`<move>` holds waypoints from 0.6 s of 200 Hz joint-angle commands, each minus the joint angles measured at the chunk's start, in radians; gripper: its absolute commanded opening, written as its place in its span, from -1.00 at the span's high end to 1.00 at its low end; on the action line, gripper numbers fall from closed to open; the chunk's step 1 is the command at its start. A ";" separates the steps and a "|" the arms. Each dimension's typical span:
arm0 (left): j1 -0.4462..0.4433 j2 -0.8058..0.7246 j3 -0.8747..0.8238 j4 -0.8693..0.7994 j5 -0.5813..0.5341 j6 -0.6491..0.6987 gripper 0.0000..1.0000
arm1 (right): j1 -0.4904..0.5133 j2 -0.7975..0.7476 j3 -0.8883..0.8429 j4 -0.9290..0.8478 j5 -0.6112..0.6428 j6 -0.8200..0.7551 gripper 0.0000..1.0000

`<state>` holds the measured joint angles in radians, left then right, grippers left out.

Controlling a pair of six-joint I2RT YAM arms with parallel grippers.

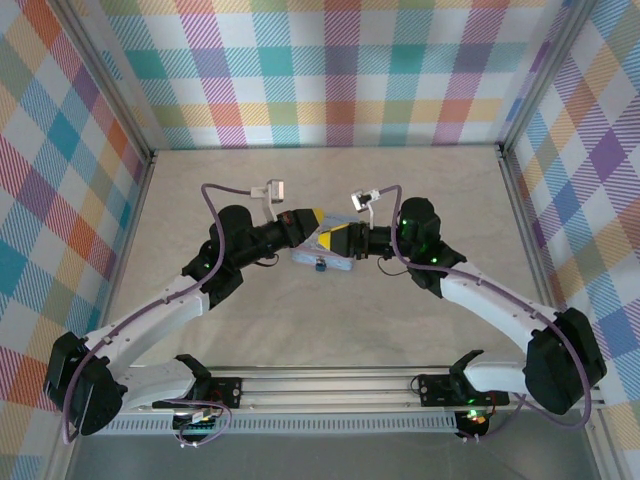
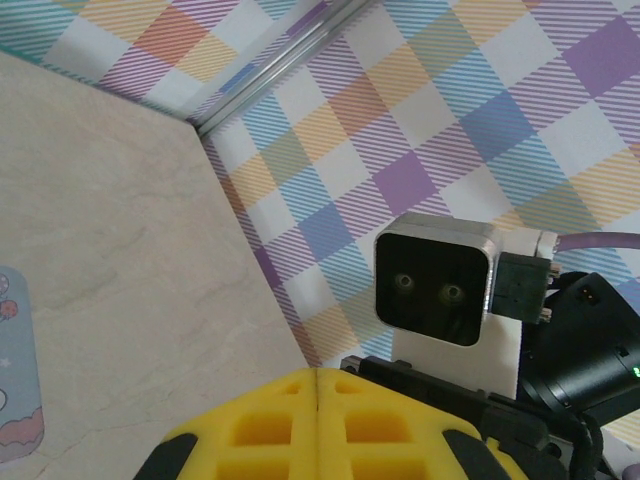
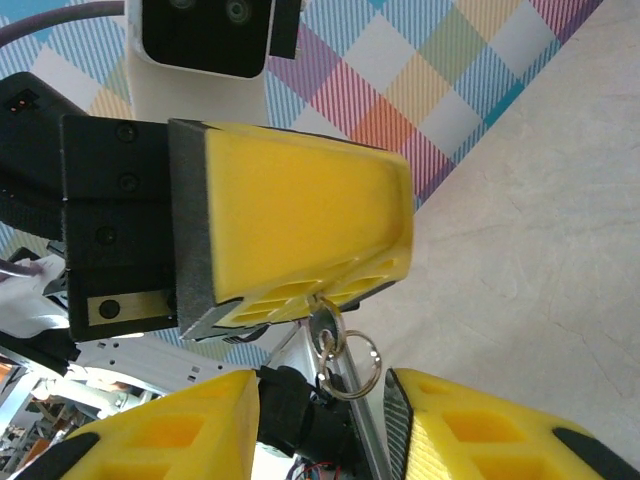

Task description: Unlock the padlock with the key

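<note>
Key [image 3: 322, 325] pinched in left gripper [image 1: 308, 221], its yellow fingers pressed together. Key ring [image 3: 352, 362] dangles at 6 o'clock of key. Right gripper [image 3: 320, 430] spread, ring hanging in gap between its pads. Both tools meet nose to nose above pastel tin [image 1: 342, 266]. Padlock [image 1: 318, 265]: small dark blue speck at tin's near edge, 6 o'clock of grippers, too small for detail.

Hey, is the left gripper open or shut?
Shut: the left gripper shows no gap between its fingers, and the right wrist view shows them pinching the key.
</note>
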<state>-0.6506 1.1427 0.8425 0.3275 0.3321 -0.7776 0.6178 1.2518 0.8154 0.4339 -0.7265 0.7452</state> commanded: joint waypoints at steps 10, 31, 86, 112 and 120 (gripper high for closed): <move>-0.007 -0.001 0.018 0.056 0.015 -0.008 1.00 | 0.009 0.007 0.039 0.057 -0.002 0.012 0.29; -0.010 0.004 0.017 0.057 0.016 -0.008 1.00 | 0.012 0.010 0.042 0.057 0.002 0.018 0.36; -0.021 0.016 0.018 0.067 0.018 -0.009 1.00 | 0.012 0.003 0.046 0.048 0.017 0.021 0.44; -0.024 0.020 0.018 0.068 0.020 -0.009 1.00 | 0.011 0.003 0.050 0.036 0.024 0.021 0.45; -0.025 0.021 0.019 0.069 0.022 -0.009 1.00 | 0.011 0.002 0.051 0.034 0.027 0.020 0.47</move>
<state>-0.6609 1.1568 0.8425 0.3477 0.3328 -0.7887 0.6224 1.2560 0.8288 0.4473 -0.7078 0.7628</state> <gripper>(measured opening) 0.052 0.278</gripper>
